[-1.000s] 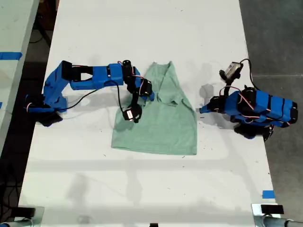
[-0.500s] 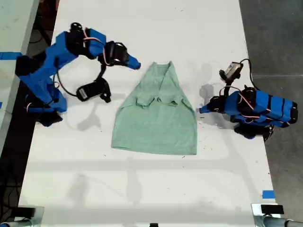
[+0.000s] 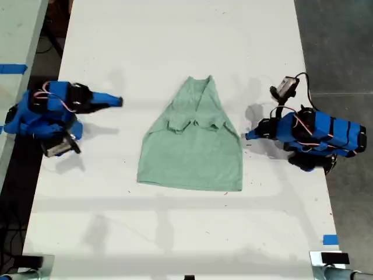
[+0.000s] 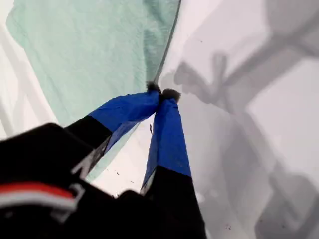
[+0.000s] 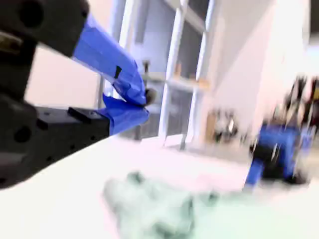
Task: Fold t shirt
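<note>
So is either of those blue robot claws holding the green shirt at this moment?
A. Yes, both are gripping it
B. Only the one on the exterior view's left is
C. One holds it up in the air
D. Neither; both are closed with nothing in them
D: my first gripper and my second gripper are both closed on nothing, and the t shirt lies flat on the table between the arms.

**Both arms folded back, hands closed**

My first hand (image 3: 249, 135), blue-taped with black body, sits at the exterior view's right, its arm tucked low, fingertips (image 4: 169, 94) pressed together and holding nothing. My second hand (image 3: 118, 101) sits at the exterior view's left, arm folded compactly, blue tips (image 5: 142, 97) meeting, empty.
</note>
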Tool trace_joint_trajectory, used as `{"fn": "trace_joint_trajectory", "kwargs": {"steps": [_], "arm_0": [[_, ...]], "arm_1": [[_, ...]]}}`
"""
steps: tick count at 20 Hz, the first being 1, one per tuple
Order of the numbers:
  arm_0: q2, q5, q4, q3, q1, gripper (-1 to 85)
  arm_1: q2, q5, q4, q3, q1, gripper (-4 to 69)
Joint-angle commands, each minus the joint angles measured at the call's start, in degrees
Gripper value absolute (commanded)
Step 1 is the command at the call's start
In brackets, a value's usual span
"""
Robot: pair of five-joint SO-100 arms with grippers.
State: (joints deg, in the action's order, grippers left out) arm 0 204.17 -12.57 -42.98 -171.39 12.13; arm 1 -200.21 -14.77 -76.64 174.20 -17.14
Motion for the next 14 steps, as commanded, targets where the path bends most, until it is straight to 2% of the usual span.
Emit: {"fn": "trace_joint_trajectory", "kwargs": {"steps": [1,3,14], "arm_0": [[2.3,-0.9,-1.1,-6.3,0.3,-0.1],[2.4,-0.6,-5.4,-13.1,4.9,-0.1],[2.4,0.4,-6.0,-13.7,5.4,0.0]], "arm_1": [[-0.9,0.5,-0.1,2.4,0.3,1.2],[-0.9,0.7,-0.1,2.4,0.4,1.2],[-0.9,0.8,0.2,2.4,0.5,1.2]]}}
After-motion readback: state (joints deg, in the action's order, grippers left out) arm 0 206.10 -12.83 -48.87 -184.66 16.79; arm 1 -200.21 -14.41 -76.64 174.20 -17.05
